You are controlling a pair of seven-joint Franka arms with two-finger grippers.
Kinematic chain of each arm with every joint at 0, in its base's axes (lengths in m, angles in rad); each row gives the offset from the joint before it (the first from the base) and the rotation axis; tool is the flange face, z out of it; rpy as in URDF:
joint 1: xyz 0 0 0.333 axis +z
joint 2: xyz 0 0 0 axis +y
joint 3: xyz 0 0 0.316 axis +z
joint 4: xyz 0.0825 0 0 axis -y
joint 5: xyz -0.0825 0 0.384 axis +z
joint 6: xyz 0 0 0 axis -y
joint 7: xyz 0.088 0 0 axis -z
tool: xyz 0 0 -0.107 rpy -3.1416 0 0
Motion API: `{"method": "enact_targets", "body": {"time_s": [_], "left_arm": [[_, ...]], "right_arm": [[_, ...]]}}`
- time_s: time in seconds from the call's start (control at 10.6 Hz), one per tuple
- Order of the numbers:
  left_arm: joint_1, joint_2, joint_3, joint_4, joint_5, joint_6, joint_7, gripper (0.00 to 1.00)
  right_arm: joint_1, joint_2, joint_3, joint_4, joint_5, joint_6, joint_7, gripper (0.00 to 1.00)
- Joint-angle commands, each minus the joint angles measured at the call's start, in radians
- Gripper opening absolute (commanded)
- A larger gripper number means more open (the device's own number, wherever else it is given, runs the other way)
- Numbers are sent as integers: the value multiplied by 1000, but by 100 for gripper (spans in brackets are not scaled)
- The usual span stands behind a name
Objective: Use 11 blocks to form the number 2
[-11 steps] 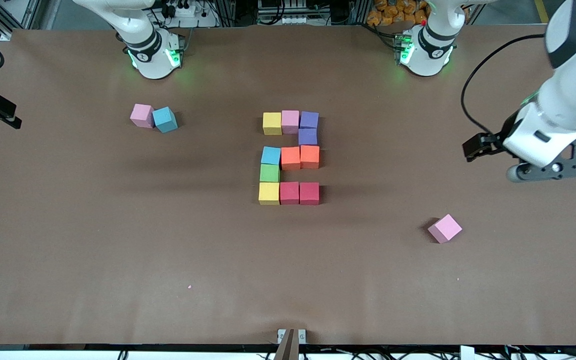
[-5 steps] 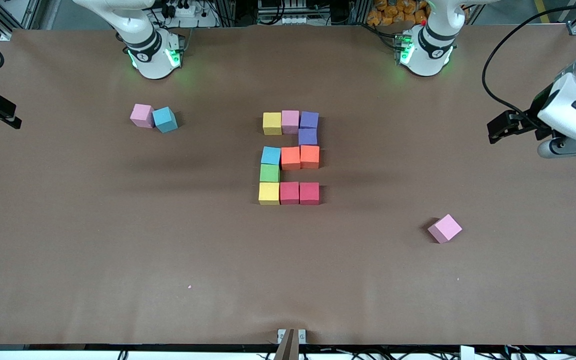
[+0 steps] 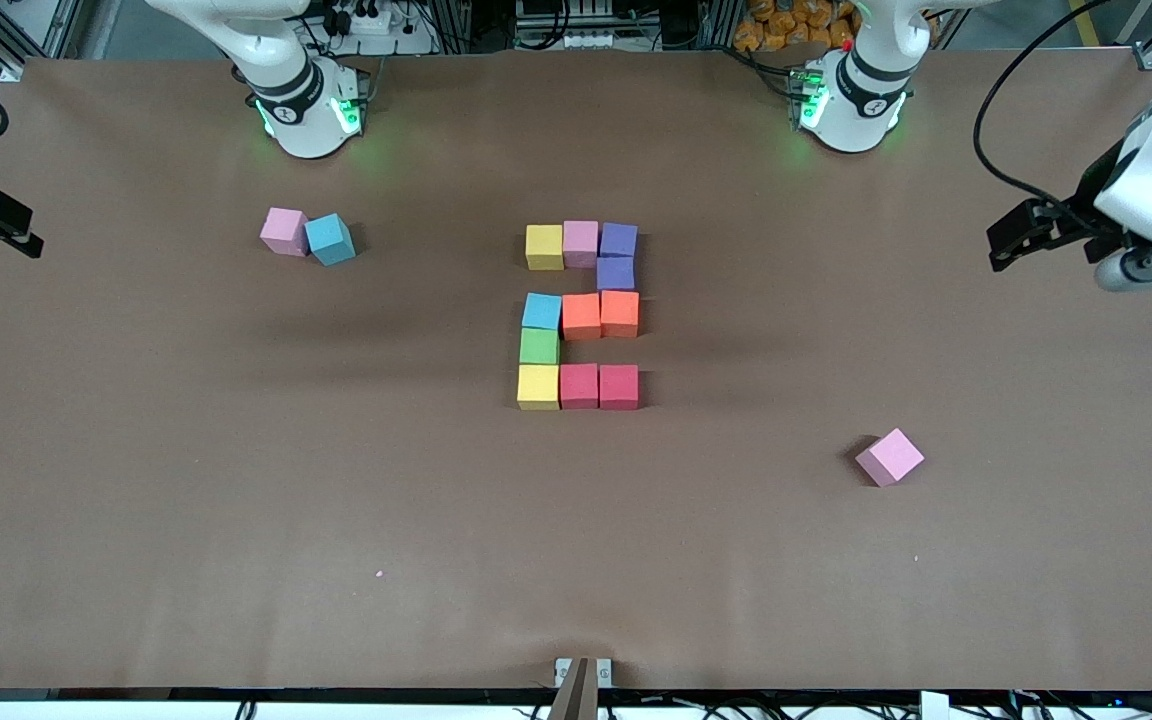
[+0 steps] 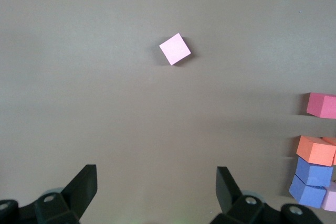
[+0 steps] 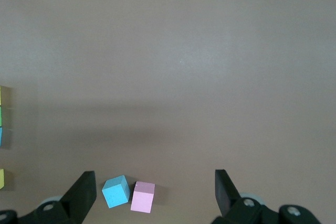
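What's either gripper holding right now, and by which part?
Nothing. The left gripper and right gripper are both open and empty, up over bare table.

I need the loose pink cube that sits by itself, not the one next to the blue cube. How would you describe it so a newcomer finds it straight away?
Start from the blocky digit 2 of coloured matte cubes at the table's middle. Go toward the left arm's end of the table and nearer the front camera: the lone pink matte cube sits there on bare brown surface. Unlike the other pink cubes, it touches nothing and sits turned askew.

High front camera; downward wrist cameras
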Motion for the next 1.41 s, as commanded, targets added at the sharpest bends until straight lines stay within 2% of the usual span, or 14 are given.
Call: {"method": "enact_targets", "body": {"time_s": [0.0,0.19,0.38,0.75,0.94,1.32], "left_arm": [[10,-58,8,-60,-27,10,22,100],[19,-55,8,-57,-54,31,36,100],[55,-57,8,-57,-134,31,36,100],[57,-52,9,-43,-124,28,36,100],[48,-38,-1,-19,-43,22,38,100],[46,-37,-3,-17,-36,11,38,100]], "right_arm": [[0,5,0,16,12,-9,-3,100],[0,5,0,16,12,-7,-3,100],[0,5,0,16,12,-9,-3,100],[0,5,0,16,12,-7,-3,100],[-1,5,0,16,12,-9,-3,100],[-4,3,-2,19,12,-14,-3,100]]}}
